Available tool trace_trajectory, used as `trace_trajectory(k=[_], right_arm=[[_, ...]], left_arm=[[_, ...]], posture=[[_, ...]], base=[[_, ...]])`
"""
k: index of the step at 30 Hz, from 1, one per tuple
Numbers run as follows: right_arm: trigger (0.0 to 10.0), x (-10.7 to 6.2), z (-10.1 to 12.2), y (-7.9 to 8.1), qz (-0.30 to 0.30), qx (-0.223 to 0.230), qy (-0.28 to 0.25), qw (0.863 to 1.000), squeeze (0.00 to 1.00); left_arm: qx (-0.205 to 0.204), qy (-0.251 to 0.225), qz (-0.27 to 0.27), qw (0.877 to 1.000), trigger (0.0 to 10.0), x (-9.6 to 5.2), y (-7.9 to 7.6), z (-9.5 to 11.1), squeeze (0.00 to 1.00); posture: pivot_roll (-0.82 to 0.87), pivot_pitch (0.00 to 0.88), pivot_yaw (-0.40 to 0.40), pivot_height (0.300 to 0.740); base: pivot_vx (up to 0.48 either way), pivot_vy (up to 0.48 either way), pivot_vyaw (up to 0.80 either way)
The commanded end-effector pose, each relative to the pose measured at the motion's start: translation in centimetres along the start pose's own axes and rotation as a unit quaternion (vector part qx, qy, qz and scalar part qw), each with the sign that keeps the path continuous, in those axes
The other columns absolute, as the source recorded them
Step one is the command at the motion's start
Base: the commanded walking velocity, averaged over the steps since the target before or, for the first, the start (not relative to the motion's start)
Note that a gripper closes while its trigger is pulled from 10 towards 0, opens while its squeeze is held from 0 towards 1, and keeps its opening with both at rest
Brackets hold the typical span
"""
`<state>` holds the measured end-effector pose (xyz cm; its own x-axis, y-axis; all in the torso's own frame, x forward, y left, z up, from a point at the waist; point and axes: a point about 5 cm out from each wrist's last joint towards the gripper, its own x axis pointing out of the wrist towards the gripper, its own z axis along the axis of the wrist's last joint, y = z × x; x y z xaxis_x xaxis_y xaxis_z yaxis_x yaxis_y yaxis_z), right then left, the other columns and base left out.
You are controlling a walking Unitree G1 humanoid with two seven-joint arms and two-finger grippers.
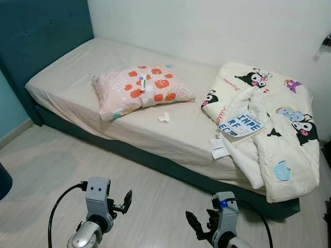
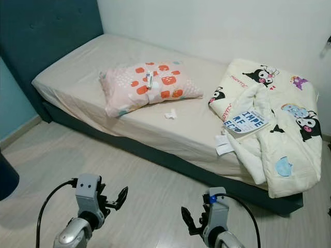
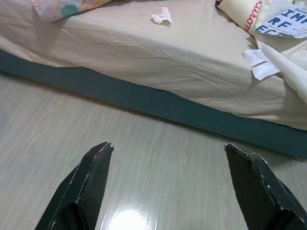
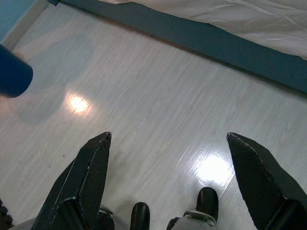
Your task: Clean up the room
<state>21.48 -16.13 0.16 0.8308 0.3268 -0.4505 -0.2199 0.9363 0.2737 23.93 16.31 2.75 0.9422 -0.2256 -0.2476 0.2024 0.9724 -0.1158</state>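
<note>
Holding both arms low over the pale wood floor (image 1: 46, 165).
Left gripper (image 3: 168, 158): fingers apart — crumpled white tissue (image 1: 164, 118) well ahead on my beige-sheeted bed (image 1: 77, 77).
Right gripper (image 4: 168, 153): fingers apart.

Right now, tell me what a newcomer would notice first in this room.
The bed stands out first, with a pink spotted pillow in its middle and a small tube lying on top of it. At the bed's right end a cartoon-print blanket lies crumpled, a blue-and-white book on it and white papers beside it. A crumpled tissue sits on the sheet between pillow and blanket.
</note>
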Motion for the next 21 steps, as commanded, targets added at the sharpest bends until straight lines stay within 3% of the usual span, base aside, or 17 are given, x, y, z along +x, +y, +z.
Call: trace_trajectory(k=[1,21], right_arm=[[10.0,-0.19,-0.35,-0.09,-0.003,0.005,0.002,1.0,0.0],[10.0,-0.05,-0.29,-0.02,-0.002,0.007,0.003,1.0,0.0]], left_arm=[[-0.006,0.012,0.0,1.0,10.0,-0.17,-0.11,-0.58,0.0],[-0.005,0.013,0.001,1.0,10.0,-0.1,0.07,-0.59,0.0]], posture=[[-0.08,0.128,-0.07,0.74],[-0.07,0.124,-0.072,0.74]], base=[[0.0,0.0,0.0],[0.0,0.0,0.0]])
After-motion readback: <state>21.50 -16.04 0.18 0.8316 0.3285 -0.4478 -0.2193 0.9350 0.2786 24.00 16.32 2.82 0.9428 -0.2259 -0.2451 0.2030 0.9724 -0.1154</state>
